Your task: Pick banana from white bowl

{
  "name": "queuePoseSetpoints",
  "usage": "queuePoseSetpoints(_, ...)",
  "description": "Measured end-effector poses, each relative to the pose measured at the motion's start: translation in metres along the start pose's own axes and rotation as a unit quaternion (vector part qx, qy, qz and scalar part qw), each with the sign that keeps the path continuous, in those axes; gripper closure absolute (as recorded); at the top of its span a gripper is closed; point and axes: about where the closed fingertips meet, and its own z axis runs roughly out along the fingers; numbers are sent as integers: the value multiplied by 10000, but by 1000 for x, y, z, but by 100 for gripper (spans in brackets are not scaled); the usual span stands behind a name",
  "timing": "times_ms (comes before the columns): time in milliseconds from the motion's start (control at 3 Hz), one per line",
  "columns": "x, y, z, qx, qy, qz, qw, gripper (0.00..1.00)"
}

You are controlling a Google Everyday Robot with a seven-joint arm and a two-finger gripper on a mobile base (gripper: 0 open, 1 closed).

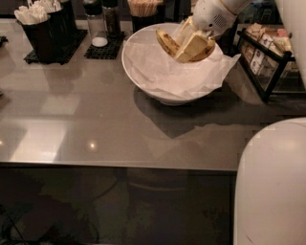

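Note:
The white bowl (158, 91) stands at the back middle of the grey table, lined with crumpled white paper (181, 76). My gripper (189, 40) reaches in from the upper right and hangs over the bowl's far side. Its pale yellow fingers (193, 45) are shut on the banana (167, 42). The banana is yellow with brown speckles. It is lifted off the paper, level with the bowl's far rim, and its left end sticks out to the upper left. Its middle is hidden behind the fingers.
A black holder with white plastic cutlery stands at the back left. Shakers on a black mat (103, 26) and a cup of wooden sticks (143, 9) stand behind the bowl. A black rack of sachets (265, 52) is at the right. My white arm body (272, 186) fills the lower right.

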Motion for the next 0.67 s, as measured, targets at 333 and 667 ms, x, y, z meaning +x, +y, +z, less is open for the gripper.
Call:
queuePoseSetpoints(333, 7, 17, -18, 116, -387, 179, 9990, 100)
queuePoseSetpoints(667, 6, 16, -16, 124, -397, 171, 9990, 100)
